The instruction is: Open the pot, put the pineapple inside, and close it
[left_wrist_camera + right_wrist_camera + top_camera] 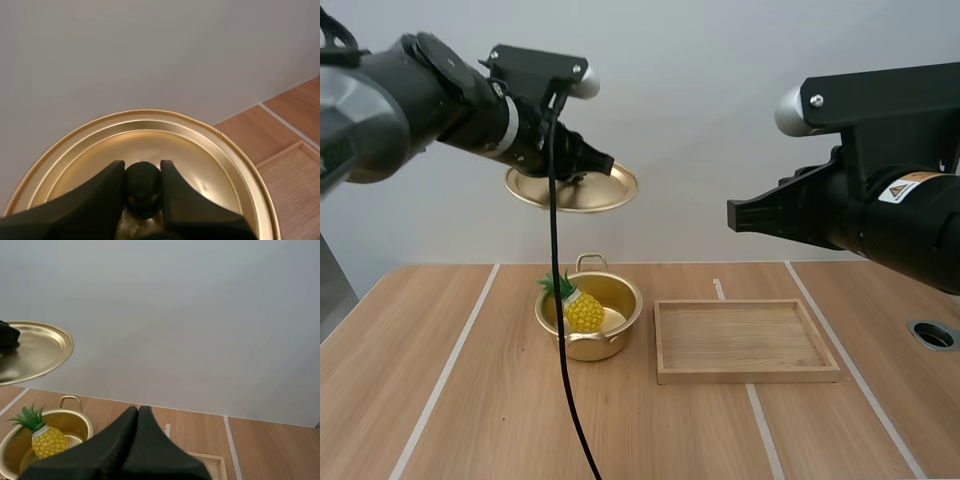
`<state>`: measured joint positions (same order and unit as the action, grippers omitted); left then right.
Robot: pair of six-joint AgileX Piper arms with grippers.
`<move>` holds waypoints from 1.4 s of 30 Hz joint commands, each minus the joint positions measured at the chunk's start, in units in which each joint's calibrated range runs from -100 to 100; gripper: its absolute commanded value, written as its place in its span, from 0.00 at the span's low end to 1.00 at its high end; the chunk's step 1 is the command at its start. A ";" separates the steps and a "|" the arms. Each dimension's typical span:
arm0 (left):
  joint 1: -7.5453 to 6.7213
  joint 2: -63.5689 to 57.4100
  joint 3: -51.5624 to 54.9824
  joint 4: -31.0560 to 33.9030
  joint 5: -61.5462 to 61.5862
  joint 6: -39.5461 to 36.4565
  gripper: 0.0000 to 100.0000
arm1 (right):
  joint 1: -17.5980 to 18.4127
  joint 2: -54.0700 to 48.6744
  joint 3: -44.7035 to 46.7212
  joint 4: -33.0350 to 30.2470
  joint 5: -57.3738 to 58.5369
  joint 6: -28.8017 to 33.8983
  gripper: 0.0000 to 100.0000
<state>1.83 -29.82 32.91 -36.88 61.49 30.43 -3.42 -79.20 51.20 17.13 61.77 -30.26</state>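
Your left claw (142, 172) pinches the black knob (142, 187) of the gold lid (582, 190), which hangs in the air above the pot (626, 298) near the counter's (470, 400) far edge. The pineapple (582, 310) lies inside, its underside hidden by the pot wall. Your right claw (138, 412) is closed on nothing, aloft near the wooden tray (740, 345).

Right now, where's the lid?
In the high view the lid is in the air at left-centre, pinched by its knob in the left gripper, above the open pot that holds the pineapple, left of the wooden tray.
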 commanded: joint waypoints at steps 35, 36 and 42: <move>-0.10 13.06 17.85 -25.87 -19.03 24.31 0.00 | -0.17 -0.59 -0.01 -0.01 -0.32 0.05 0.00; -0.10 13.74 17.85 -25.87 -19.03 24.54 0.00 | -0.17 -0.59 -0.01 -0.01 -0.32 0.05 0.00; -0.02 16.75 17.85 -26.29 -22.91 25.32 0.00 | -0.17 -0.59 -0.01 -0.01 -0.32 0.05 0.00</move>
<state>1.83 -13.59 50.66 -61.55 40.50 55.29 -3.42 -79.20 51.20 17.13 61.77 -30.26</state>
